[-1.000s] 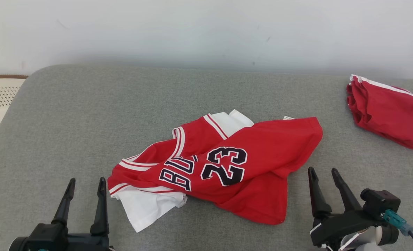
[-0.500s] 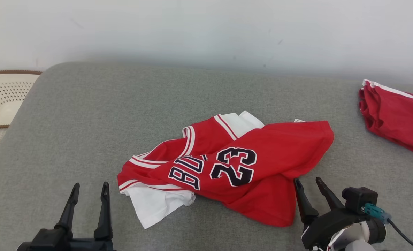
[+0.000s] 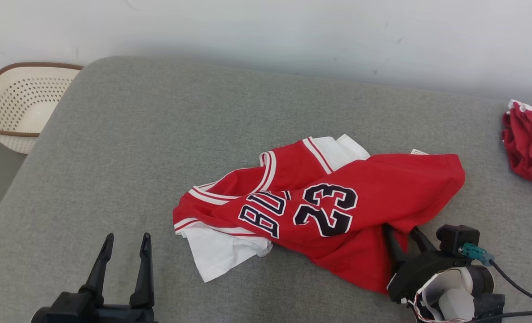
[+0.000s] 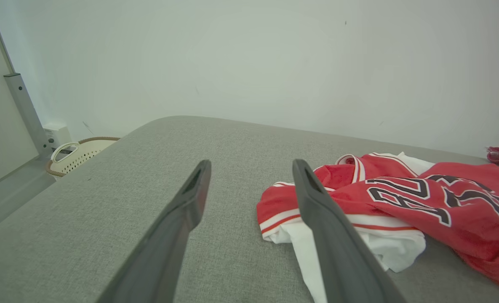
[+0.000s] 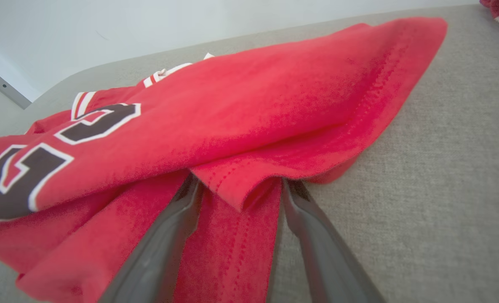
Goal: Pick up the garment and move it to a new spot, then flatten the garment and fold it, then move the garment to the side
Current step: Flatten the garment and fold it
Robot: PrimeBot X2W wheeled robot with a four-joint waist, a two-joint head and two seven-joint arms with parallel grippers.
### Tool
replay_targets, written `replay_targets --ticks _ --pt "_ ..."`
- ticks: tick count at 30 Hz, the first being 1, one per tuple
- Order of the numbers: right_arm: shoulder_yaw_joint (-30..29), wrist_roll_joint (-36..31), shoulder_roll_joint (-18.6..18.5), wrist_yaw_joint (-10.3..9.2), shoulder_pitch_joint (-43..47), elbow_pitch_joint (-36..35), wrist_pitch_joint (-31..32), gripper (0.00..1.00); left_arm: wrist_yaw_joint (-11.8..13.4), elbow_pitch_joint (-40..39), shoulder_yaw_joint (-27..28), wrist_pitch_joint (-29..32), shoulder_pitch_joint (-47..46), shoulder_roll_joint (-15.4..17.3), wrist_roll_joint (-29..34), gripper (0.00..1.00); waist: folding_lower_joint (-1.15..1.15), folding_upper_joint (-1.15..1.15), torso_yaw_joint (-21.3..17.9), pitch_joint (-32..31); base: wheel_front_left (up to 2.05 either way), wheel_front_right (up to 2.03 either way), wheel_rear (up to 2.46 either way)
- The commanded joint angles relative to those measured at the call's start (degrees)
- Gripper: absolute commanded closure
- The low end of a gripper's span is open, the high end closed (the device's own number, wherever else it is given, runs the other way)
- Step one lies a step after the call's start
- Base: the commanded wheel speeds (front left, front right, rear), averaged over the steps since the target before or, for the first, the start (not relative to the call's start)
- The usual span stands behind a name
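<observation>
Right hand [image 3: 402,237] spread astride a jersey [image 3: 373,188] fold — left hand [image 3: 127,238] spread, empty.

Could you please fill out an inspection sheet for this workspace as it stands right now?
Surface: grey cushion, woven fabric, smooth.
Job's things: red jersey numbered 23, crumpled near the middle, white fabric showing at its left end.
Clutter: second red garment, bunched at the far right edge.
Grippers: left gripper open, above the cushion left of the jersey; right gripper open, fingers slid in at the jersey's near right hem, a fold between them.
Cables: black cable with teal plug at the right wrist.
Surroundings: white wall behind; cream basket, perforated, beyond the left end.
</observation>
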Motion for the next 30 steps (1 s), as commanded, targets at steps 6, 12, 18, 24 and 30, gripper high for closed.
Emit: replay_targets --ticks 6,12,18,24,30 --pt "0.6 0.8 -1.5 -0.06 -3.7 3.2 -3.0 1.0 -0.7 0.7 1.1 -0.2 -0.1 -0.5 0.6 0.0 0.0 0.0 1.2 0.6 0.0 0.0 0.0" --pt "0.8 1.5 -5.2 -0.06 -7.9 1.3 -3.9 1.0 -0.8 1.0 1.4 -0.2 0.4 -0.8 0.8 0.0 0.0 0.0 0.7 0.2 0.0 0.0 0.0" --pt "1.1 2.6 -9.1 -0.06 -13.2 -2.9 -1.5 1.0 -0.9 1.5 0.9 -0.2 0.5 -0.8 0.7 0.0 0.0 0.0 0.7 -0.3 0.0 0.0 0.0" --pt "1.4 3.3 -11.6 -0.06 -18.8 -3.7 3.9 1.0 -0.7 2.1 -0.5 -0.2 -0.2 -0.9 -0.8 0.0 0.0 0.0 2.6 0.0 0.0 0.0 0.0" --pt "2.6 3.7 -11.9 -0.06 -22.5 2.8 7.1 1.0 -0.4 2.5 -2.3 -0.2 -0.7 -0.9 -1.7 0.0 0.0 0.0 4.7 0.9 0.0 0.0 0.0"
